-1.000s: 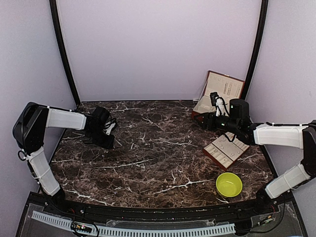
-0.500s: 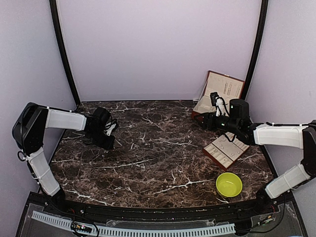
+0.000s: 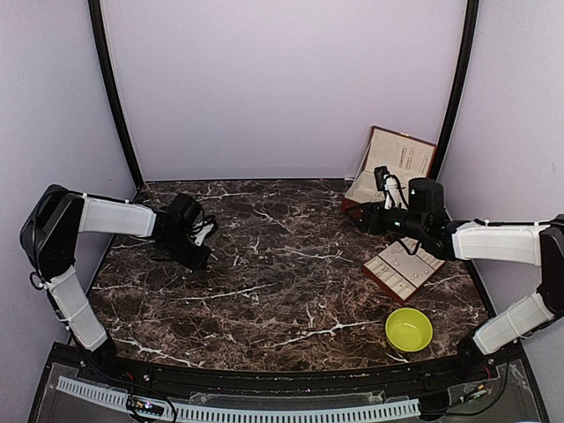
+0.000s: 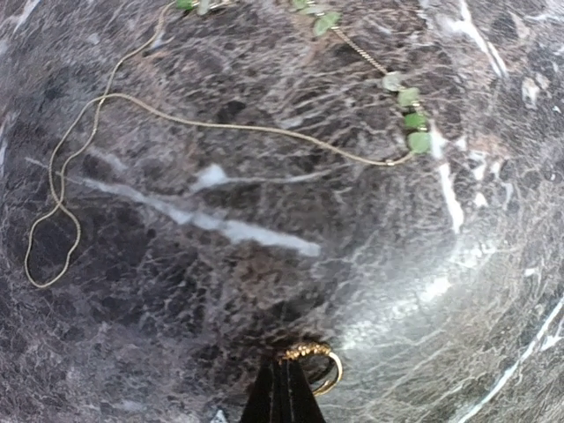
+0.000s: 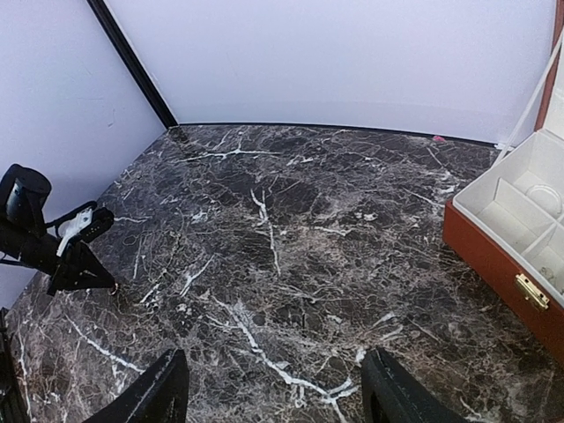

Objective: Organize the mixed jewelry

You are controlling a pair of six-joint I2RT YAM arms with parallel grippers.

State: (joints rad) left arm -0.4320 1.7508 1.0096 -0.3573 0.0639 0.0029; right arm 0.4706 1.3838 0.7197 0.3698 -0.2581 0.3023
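Since the earlier frame the left arm has slid a little toward the middle of the dark marble bench (image 3: 282, 300), and its left claw (image 4: 282, 395) has gone from slightly parted to clenched. In the left wrist view the closed tips meet at the edge of a small gold-coloured ring with a textured crown (image 4: 315, 368). The ring touches them, but whether the band is truly nipped I cannot tell. If it is, the pick is made and a lift comes next. If not, the ring may simply skid on the stone.

The rest of the jewelry on this side lies beyond the ring: a thin gold-coloured necklace with green beads (image 4: 411, 116) along part of its chain, well apart from the claw.

The right claw (image 5: 278, 398) hangs released and empty, its fingers spread wide above bare marble near the open reddish-brown box with cream lining (image 5: 502, 256).

Room is generous through the centre, with bare stone between the left claw and the cream-lined compartment tray (image 3: 404, 269) near the right edge. The cramped part is over there, where the right forearm reaches across above the tray and the yellow-green bowl (image 3: 409, 329) sits just in front of it. The left claw itself works close to the bench's left edge and wall.
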